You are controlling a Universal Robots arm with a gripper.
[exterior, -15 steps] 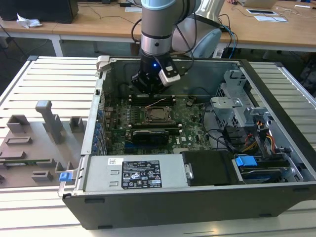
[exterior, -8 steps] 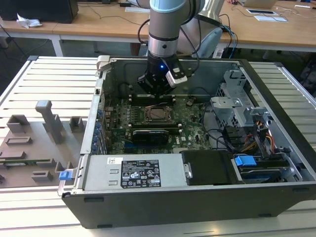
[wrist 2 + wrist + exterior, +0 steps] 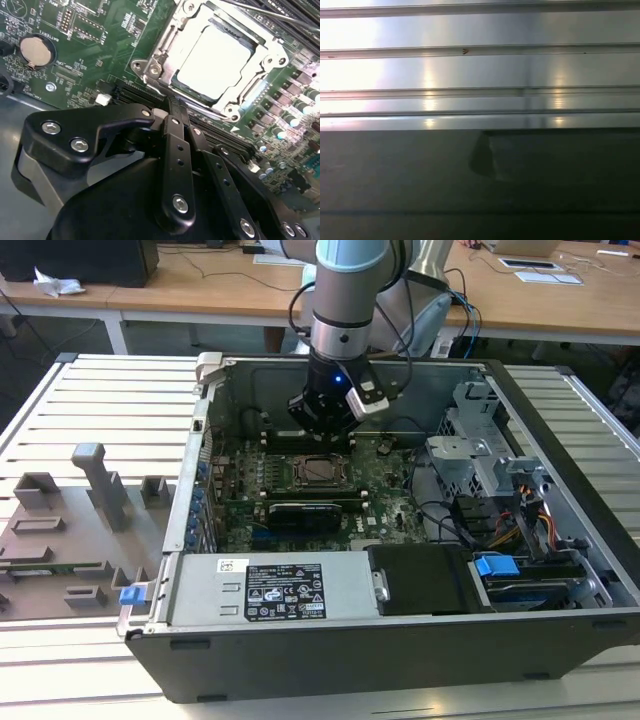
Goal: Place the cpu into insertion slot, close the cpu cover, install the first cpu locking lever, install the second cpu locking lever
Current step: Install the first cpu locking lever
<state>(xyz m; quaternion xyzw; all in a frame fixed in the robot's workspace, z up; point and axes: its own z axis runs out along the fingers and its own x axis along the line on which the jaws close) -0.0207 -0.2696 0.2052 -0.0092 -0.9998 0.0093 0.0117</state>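
One cpu (image 3: 215, 65), one cpu cover (image 3: 165, 55), one green motherboard (image 3: 100, 55), one computer case (image 3: 330, 640).

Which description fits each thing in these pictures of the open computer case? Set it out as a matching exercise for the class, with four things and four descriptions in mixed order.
Things:
1. cpu
2. cpu cover
3. coin battery
4. gripper

Descriptions:
A. round and silvery, on the green board away from the socket
B. black, just above the board beside the socket
C. pale square top, seated in the socket
D. metal frame lying down around the chip

Pairs: 1-C, 2-D, 3-A, 4-B
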